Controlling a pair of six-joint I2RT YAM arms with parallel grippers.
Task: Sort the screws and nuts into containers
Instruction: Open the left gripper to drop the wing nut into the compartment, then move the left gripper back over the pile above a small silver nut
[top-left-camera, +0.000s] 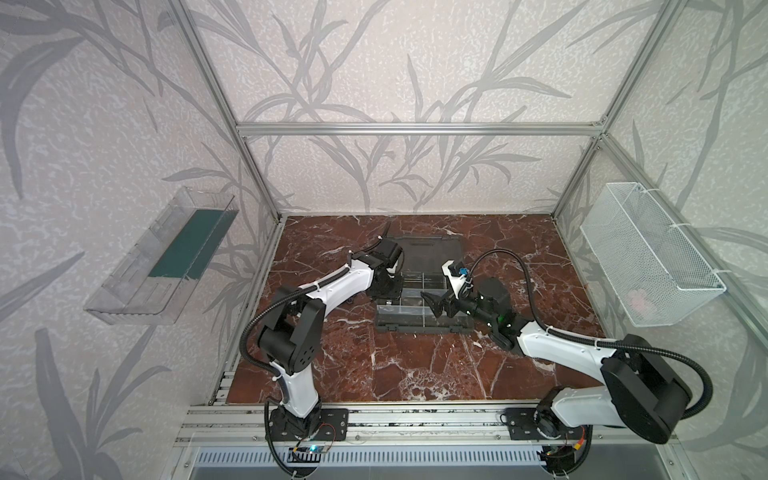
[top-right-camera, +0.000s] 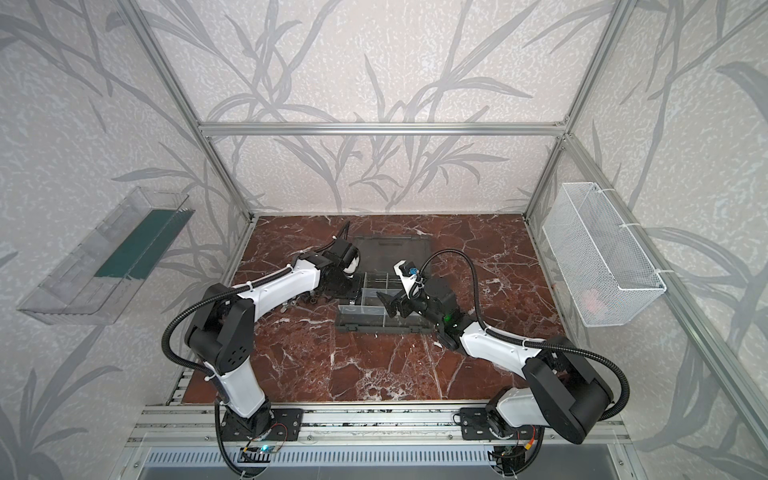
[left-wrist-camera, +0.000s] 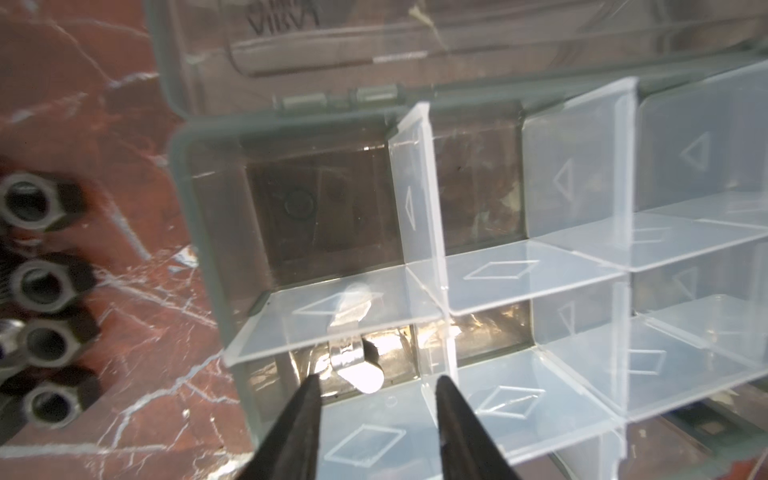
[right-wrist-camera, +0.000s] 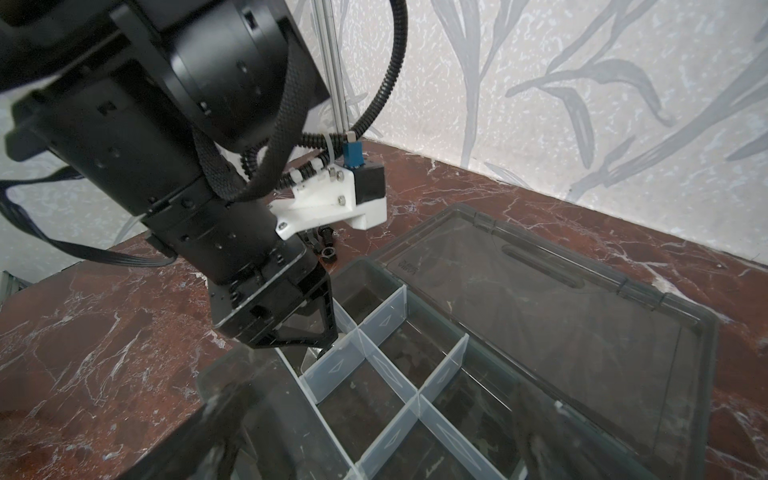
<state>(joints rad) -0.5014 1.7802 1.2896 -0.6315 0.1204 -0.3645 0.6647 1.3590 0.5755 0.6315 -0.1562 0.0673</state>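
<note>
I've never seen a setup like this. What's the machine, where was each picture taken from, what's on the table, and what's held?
Two robot arms with pincer grippers work at a marble table. Two pictures look down from overhead; two come from cameras on the wrists. On the table lies an open grey case with compartments, black nuts beside it. The left gripper is open above a silver screw lying in one compartment. The right gripper hovers open over the case. Neither holds anything.

We see a red-brown, white-veined marble tabletop (top-left-camera: 415, 365), a smoky grey case (top-left-camera: 432, 249) with translucent white dividers (left-wrist-camera: 419, 187), and black nuts (left-wrist-camera: 62, 291) at frame left.
</note>
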